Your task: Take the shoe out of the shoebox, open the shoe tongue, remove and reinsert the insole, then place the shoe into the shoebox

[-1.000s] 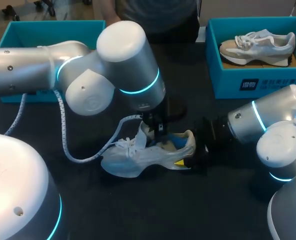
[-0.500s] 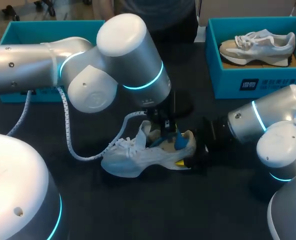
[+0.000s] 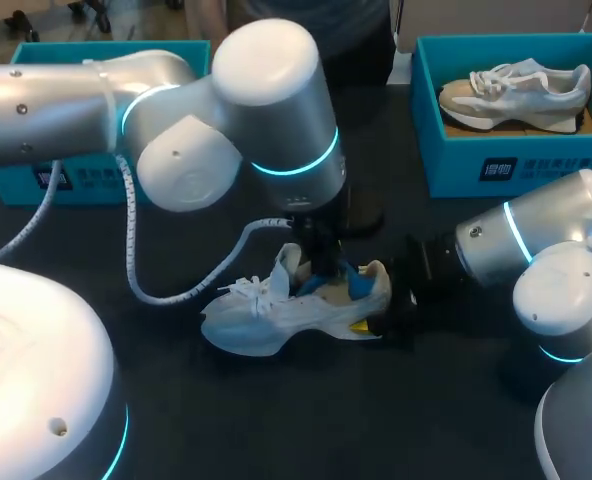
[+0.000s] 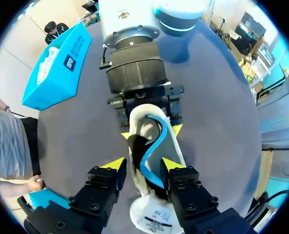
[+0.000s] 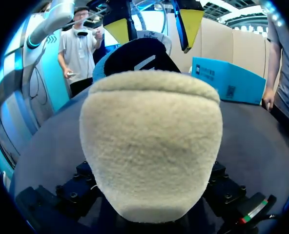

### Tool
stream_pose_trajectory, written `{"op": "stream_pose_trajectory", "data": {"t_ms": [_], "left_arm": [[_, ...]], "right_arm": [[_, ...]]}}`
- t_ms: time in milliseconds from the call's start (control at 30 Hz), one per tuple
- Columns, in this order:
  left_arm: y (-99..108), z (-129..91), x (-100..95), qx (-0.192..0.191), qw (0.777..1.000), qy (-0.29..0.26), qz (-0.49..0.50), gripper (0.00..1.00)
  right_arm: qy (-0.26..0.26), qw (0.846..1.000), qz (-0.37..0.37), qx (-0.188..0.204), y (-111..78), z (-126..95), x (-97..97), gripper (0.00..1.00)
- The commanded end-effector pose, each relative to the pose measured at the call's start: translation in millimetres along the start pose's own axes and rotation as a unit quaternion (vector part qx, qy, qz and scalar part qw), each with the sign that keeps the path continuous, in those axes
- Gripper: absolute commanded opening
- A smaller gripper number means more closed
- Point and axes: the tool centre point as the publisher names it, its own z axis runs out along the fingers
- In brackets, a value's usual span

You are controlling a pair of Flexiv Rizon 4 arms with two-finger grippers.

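From above, the shoe (image 3: 276,315) lies on the table (image 3: 276,420), its heel clamped by our right gripper (image 3: 381,318). At the left wrist, our left gripper (image 4: 142,165) stands about half open astride the collar, holding nothing. The blue insole (image 4: 145,153) bows up between its fingers. The right wrist shows mostly heel. Closing off-centre could pinch collar with insole and drag the shoe loose.
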Motion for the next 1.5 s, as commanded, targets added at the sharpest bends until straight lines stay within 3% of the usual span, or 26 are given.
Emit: {"op": "stream_pose_trajectory", "data": {"t_ms": [33,333,433,767,1333,1500], "left_arm": [[-3.9,-9.8,-3.5,-0.041,0.999,-0.004,0.011,0.47],[-9.2,-13.8,-13.0,-0.077,0.996,-0.002,0.044,0.49],[-12.1,-10.0,-13.2,-0.105,0.992,0.007,0.069,0.49],[-15.1,-1.8,-11.4,-0.143,0.984,0.013,0.105,0.49],[-14.9,17.6,-12.3,-0.173,0.975,0.021,0.136,0.45],[-11.1,22.9,-13.0,-0.180,0.974,0.025,0.137,0.38]], "right_arm": [[0.000,1.000,0.000,0.002,0.3,2.6,1.5,0.00],[0.000,1.000,0.000,0.002,0.3,2.6,1.5,0.00],[0.000,1.000,0.000,0.002,0.3,2.6,1.5,0.00],[0.000,1.000,0.000,0.002,0.3,2.6,1.5,0.00],[0.000,1.000,0.000,0.002,0.3,2.6,1.5,0.00],[0.000,1.000,0.000,0.002,0.3,2.6,1.5,0.00]]}}
